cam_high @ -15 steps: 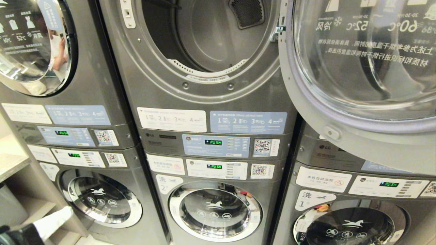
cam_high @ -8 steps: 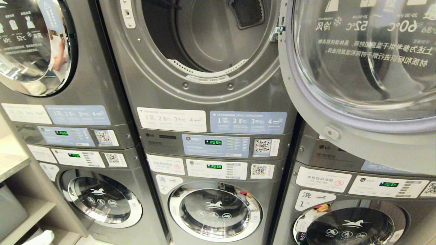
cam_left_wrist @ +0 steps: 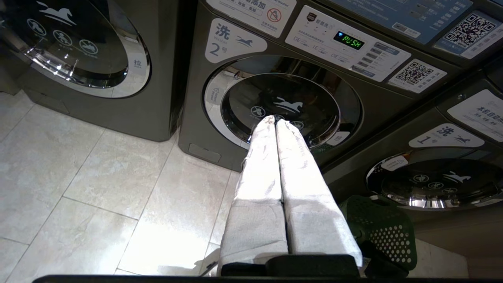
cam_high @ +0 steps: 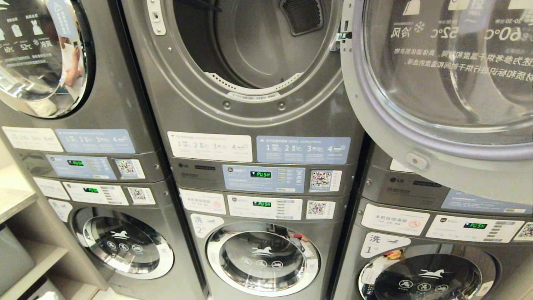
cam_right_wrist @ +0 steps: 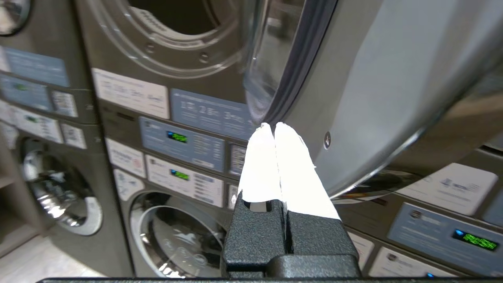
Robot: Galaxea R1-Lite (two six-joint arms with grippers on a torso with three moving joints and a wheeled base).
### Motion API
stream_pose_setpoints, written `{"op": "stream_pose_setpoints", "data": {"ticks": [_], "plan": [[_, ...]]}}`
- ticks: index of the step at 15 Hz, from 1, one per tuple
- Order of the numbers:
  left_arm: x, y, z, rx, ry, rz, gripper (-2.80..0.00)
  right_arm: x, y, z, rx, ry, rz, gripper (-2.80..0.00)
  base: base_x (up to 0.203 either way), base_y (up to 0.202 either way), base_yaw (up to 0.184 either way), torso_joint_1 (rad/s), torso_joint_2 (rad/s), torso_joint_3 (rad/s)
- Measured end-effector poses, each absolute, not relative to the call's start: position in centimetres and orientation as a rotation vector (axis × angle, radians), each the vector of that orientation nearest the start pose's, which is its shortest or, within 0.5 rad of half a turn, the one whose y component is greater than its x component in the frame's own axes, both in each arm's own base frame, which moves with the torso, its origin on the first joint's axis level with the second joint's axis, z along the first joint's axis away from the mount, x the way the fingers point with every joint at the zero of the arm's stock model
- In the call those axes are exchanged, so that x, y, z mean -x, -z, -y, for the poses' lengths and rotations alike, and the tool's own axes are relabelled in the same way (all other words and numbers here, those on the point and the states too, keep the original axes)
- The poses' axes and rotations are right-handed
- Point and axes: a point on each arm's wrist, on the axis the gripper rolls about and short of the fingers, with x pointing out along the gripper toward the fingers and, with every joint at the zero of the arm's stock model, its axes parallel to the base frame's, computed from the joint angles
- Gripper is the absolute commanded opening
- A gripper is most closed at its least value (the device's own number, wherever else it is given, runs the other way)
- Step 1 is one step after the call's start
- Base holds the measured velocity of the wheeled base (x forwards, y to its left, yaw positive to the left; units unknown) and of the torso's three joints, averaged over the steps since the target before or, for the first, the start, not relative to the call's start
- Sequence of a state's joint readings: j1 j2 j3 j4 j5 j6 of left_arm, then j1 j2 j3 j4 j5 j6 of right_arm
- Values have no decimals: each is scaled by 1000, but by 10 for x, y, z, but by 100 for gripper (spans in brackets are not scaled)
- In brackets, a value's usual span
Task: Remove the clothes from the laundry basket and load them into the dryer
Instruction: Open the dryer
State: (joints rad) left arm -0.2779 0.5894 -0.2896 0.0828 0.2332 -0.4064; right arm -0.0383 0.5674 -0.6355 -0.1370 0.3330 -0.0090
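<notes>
Grippers both pinched tight, nothing between fingers. Right gripper (cam_right_wrist: pixel 274 125) raised, tips just beside lower edge of open dryer door (cam_right_wrist: pixel 377 90); contact unclear. Left gripper (cam_left_wrist: pixel 275 120) low, pointing at washer no. 2 door (cam_left_wrist: pixel 281 106), apart from it. Head view: no arms visible; dryer (cam_high: pixel 250 46) drum open, no clothes inside, door (cam_high: pixel 441 83) swung right. Only left wrist view shows dark perforated laundry basket (cam_left_wrist: pixel 383 230) on tiled floor (cam_left_wrist: pixel 78 177), right of gripper; clothes not visible. Shelf (cam_high: pixel 25 250) far left.
</notes>
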Motion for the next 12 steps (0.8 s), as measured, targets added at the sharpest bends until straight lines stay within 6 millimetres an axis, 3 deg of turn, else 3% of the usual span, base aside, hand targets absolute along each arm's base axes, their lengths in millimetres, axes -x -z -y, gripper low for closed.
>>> {"op": "stream_pose_setpoints", "data": {"ticks": [8, 12], "plan": [[-22, -141, 0, 309, -65, -350, -280, -57, -278, 0, 61, -62, 193, -280, 0, 0, 0, 0, 0, 0], [-19, -138, -1, 310, -75, -342, -280, -71, -271, 1, 71, -34, 135, -280, 0, 0, 0, 0, 0, 0]]}}
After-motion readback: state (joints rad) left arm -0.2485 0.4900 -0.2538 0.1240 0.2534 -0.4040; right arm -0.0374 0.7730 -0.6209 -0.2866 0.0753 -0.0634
